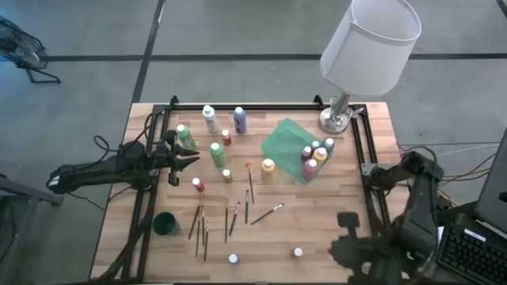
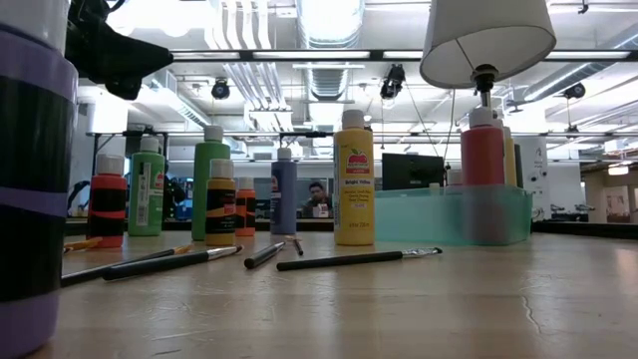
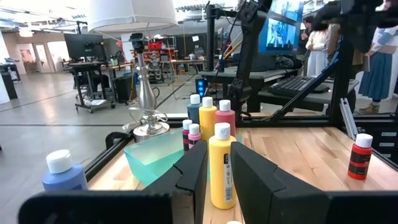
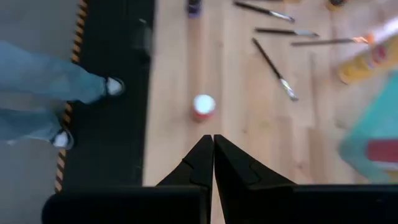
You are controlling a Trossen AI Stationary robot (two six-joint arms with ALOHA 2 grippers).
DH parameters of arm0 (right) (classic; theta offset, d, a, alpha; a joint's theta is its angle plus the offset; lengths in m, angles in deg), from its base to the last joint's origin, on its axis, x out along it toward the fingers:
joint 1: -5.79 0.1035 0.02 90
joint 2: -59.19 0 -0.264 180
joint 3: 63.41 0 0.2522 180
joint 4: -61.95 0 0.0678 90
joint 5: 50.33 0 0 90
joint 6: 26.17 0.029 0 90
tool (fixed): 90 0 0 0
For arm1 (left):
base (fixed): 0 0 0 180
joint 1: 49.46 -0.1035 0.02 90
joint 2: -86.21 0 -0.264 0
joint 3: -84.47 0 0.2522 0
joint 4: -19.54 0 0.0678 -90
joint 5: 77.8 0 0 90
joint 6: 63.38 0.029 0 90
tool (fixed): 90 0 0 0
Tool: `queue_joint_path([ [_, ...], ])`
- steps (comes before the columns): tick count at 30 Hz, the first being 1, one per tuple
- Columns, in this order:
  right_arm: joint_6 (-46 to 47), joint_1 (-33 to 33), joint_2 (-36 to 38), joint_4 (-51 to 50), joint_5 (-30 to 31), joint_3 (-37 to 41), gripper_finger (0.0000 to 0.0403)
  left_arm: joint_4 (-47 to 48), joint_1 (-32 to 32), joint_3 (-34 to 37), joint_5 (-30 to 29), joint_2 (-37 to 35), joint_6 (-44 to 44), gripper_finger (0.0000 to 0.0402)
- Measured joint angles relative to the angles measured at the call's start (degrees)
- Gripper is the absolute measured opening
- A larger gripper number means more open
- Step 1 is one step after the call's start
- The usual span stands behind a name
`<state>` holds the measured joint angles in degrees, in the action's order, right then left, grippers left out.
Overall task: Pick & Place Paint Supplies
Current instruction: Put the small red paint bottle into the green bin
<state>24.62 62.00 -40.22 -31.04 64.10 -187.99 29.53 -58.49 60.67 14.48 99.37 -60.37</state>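
Where tray (image 2: 454,214) blurs bottles (count unclear) — hidden.

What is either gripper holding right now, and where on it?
Nothing. The left gripper hangs part open over the table's left side with an empty gap; the yellow bottle seen through it stands farther off. The right gripper is shut on nothing, above a red bottle.

Left arm stretched in from left side, lying low and level above left part of table. Left gripper (image 1: 192,157) at its end, fingers slightly apart, holding nothing. Right arm folded at right near corner. Right gripper (image 4: 213,142) points down, fingers pressed together, nothing between them.
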Motion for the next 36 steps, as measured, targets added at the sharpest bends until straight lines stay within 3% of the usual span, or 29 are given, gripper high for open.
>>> queue_joint_path([
  [13, -6.35, 1.17, 12.26, 42.98, 0.0, 37.74, 0.0008, 0.04, 0.0, -0.02, 0.0, -0.01, 0.02, 0.0076],
  [22, -11.5, 0.56, 12.8, 61.87, 3.09, 52.3, 0.0013, 0.04, 0.01, -0.02, 0.0, -0.02, 0.0, 0.0076],
  [26, -11.16, 0.49, 12.78, 65.55, 4.1, 55.44, 0.0046, 0.04, 0.0, -0.01, 0.0, -0.02, 0.0, 0.0076],
  [36, -11.48, -2.31, 12.65, 68.11, 4.37, 59.53, 0.0177, 0.04, 0.02, -0.02, 0.0, -0.02, 0.01, 0.0076],
])
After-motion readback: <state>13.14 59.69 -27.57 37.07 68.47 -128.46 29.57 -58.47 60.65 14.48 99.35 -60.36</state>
